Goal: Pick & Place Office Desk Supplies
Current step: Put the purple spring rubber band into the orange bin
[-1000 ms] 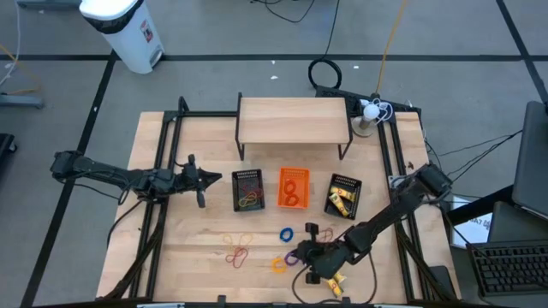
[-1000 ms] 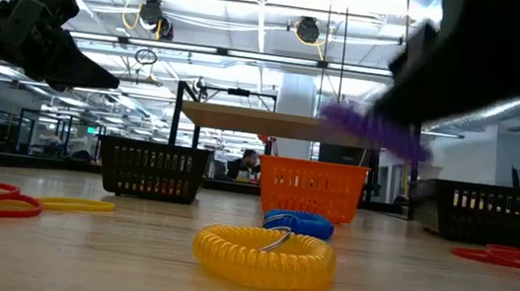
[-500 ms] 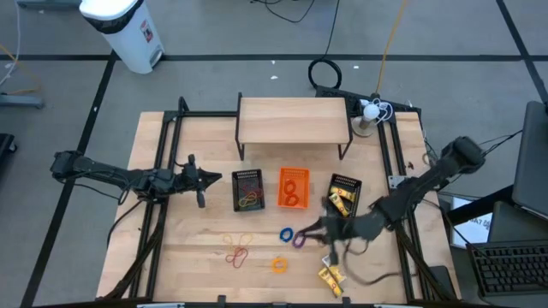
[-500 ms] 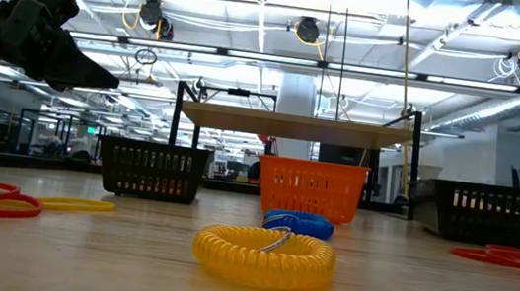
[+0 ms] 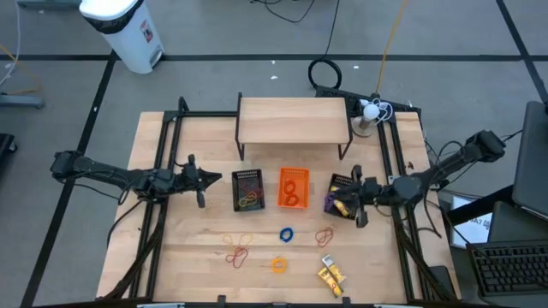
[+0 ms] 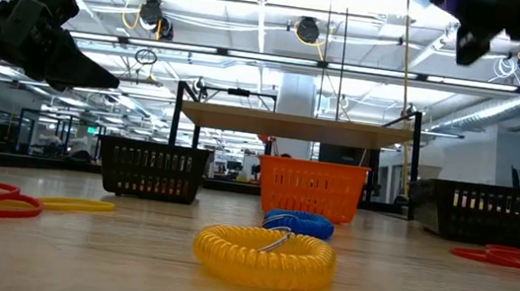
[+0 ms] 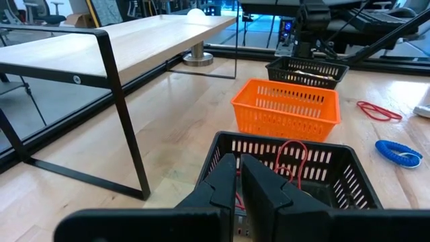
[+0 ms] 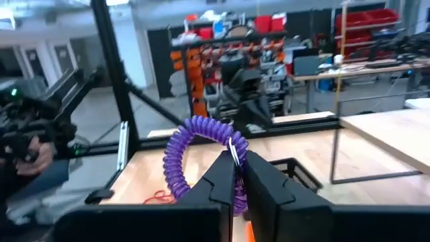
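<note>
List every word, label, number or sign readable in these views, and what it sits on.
None can be read.
White bin beside the table: a label with red marks, too small to read.
Red storage bins in the room behind: no legible markings.

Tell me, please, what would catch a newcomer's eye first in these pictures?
The purple coiled ring pinched in the right gripper, which hangs over the right-hand black mesh tray. Next, the bright orange tray at the table's middle, with a blue ring and an orange ring loose on the wood before it.
</note>
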`<move>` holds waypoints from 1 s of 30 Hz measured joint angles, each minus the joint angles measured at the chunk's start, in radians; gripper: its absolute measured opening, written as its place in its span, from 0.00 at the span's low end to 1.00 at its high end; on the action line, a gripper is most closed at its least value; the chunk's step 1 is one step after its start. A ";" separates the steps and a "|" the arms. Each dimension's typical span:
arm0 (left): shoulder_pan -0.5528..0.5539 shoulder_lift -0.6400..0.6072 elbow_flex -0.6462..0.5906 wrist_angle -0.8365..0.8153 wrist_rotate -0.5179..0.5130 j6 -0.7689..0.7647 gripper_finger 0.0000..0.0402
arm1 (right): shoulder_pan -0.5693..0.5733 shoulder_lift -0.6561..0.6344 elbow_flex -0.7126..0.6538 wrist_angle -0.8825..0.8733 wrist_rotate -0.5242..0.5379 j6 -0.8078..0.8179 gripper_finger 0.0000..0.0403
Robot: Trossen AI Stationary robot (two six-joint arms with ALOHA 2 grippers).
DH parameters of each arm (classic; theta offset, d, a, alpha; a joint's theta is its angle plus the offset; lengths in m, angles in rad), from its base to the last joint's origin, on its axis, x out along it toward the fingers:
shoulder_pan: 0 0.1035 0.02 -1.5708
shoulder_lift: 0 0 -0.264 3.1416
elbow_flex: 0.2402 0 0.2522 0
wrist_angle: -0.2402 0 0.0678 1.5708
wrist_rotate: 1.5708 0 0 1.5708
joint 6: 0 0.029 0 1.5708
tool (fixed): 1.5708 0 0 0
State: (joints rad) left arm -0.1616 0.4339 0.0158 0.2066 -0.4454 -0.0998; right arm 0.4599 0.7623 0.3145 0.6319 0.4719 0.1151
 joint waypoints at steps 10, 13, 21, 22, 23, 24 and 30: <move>0.000 0.000 0.000 0.000 0.000 -0.001 0.06 | -0.047 -0.158 -0.161 0.069 -0.001 0.000 0.02; 0.000 0.000 0.000 0.000 -0.001 -0.001 0.06 | -0.055 -0.202 -0.199 0.076 -0.001 -0.014 0.02; 0.000 0.000 0.000 0.014 -0.001 0.103 0.06 | -0.055 -0.311 -0.291 0.134 -0.018 -0.093 0.02; 0.000 0.000 0.000 0.023 -0.002 0.111 0.06 | -0.055 -0.316 -0.294 0.132 -0.029 -0.103 0.02; 0.000 -0.001 0.000 0.031 -0.002 0.126 0.06 | -0.055 -0.317 -0.295 0.132 -0.031 -0.111 0.02; 0.000 -0.001 0.000 0.036 -0.002 0.138 0.06 | -0.055 -0.317 -0.296 0.132 -0.030 -0.118 0.03; 0.004 -0.001 0.000 0.066 -0.001 0.195 0.06 | -0.055 -0.314 -0.297 0.134 -0.030 -0.175 0.03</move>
State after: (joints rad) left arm -0.1574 0.4332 0.0158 0.2725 -0.4467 0.0956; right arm 0.4053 0.4488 0.0174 0.7658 0.4419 -0.0600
